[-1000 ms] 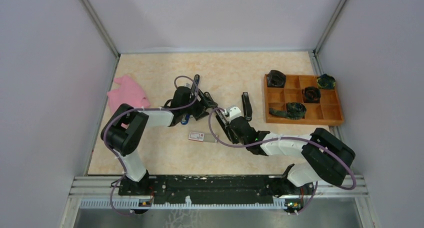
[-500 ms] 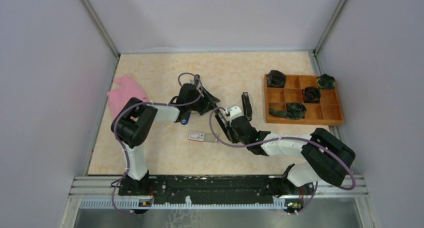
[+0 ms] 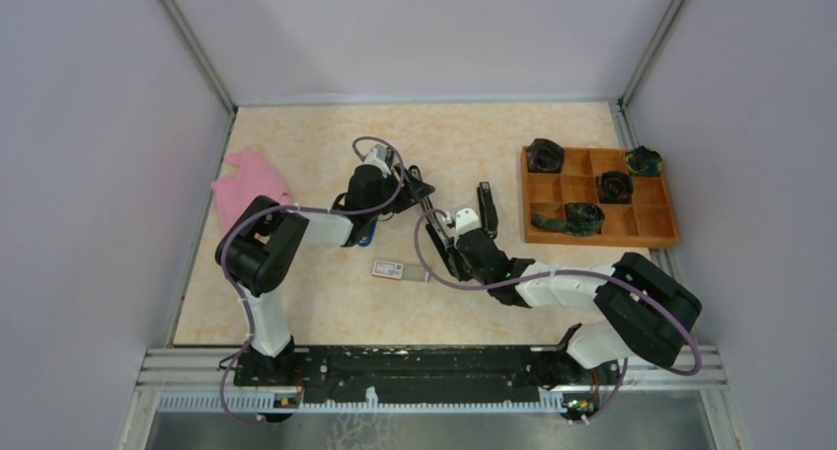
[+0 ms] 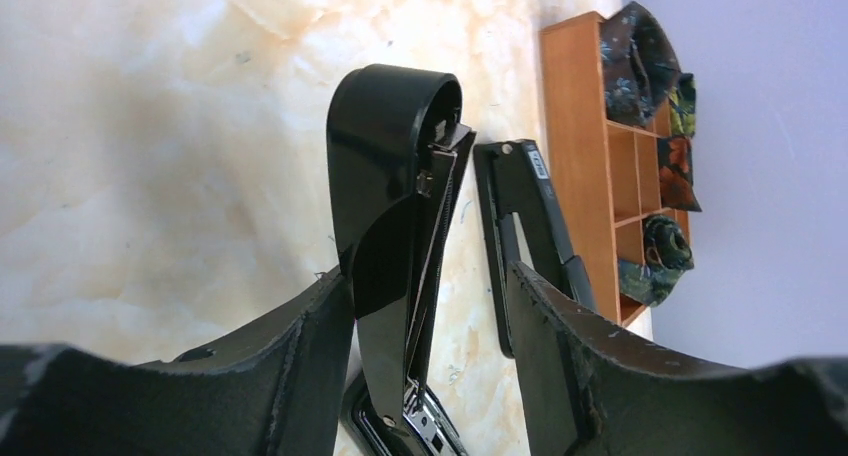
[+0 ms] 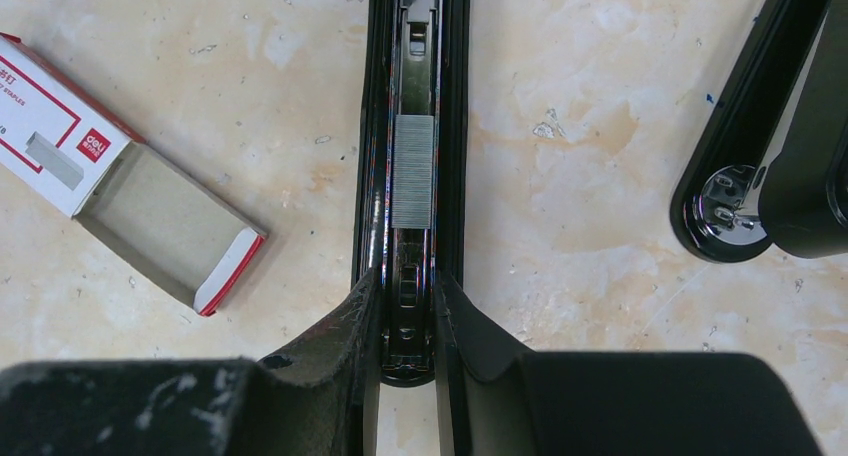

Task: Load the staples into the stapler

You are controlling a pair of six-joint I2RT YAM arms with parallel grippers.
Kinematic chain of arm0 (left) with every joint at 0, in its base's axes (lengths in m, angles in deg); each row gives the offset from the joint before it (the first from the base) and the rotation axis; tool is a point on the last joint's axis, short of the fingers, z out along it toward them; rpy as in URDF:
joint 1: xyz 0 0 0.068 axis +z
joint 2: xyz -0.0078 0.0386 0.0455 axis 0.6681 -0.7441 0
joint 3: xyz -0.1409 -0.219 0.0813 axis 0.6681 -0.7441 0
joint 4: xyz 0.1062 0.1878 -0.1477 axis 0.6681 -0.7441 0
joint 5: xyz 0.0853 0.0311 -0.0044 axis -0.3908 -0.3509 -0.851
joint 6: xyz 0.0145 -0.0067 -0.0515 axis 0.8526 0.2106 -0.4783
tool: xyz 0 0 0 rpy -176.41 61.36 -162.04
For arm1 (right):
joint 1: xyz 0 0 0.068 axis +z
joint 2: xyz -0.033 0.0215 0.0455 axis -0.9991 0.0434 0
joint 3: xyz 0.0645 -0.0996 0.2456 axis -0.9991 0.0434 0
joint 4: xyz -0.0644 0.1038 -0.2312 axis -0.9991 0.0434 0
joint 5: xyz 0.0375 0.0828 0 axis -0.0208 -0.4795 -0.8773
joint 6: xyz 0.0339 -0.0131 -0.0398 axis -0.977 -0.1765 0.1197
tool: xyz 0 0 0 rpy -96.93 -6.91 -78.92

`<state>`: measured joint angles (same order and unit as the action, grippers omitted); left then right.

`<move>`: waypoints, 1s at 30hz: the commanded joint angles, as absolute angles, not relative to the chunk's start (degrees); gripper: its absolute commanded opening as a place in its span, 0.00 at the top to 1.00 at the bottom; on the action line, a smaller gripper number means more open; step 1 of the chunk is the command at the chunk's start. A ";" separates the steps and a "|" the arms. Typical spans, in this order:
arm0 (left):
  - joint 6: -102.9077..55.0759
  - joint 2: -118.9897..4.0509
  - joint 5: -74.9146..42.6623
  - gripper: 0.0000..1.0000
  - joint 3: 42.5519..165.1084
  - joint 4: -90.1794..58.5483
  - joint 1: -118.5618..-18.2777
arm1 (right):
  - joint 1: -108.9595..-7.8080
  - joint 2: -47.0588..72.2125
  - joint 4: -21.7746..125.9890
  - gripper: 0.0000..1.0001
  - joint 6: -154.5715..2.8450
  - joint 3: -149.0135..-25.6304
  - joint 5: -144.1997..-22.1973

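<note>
From above, the stapler (image 3: 434,235) sits mid-table, opened up, with an arm at each end. The left claw (image 3: 407,188) is at its raised lid (image 3: 413,186); the right claw (image 3: 456,245) is at its near end. The box (image 3: 388,268) lies just left of the stapler, a spare stapler (image 3: 486,209) just right of it, and the tray (image 3: 592,241) further right.

In the left wrist view, the left claw (image 4: 425,281) is spread around the upright lid (image 4: 385,176). One finger (image 4: 310,366) touches the lid and the other stands clear, so nothing is pinched yet.

In the right wrist view, the right claw (image 5: 408,291) is pressed onto the stapler's channel (image 5: 412,56), pinning it. The strip (image 5: 412,171) already lies in that channel, just beyond the fingertips. The box (image 5: 110,176) is open and looks empty.

The loading itself looks done, and shutting the stapler is the step in hand. Next, the left claw needs a firm hold on the lid and a swing down over the channel, while the right claw steadies the base and clears its fingers before the lid arrives.
</note>
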<state>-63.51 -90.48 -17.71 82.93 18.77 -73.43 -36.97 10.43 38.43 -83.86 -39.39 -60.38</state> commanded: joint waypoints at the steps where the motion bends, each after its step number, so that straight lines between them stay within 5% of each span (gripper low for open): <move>1: -57.82 -87.25 -16.04 0.38 81.54 30.75 -73.86 | -36.62 9.95 32.00 1.00 -83.26 -39.34 -62.78; 30: -28.08 -75.40 -33.02 0.41 71.61 29.60 -89.85 | -36.70 14.83 4.89 1.00 -78.39 -31.75 -62.42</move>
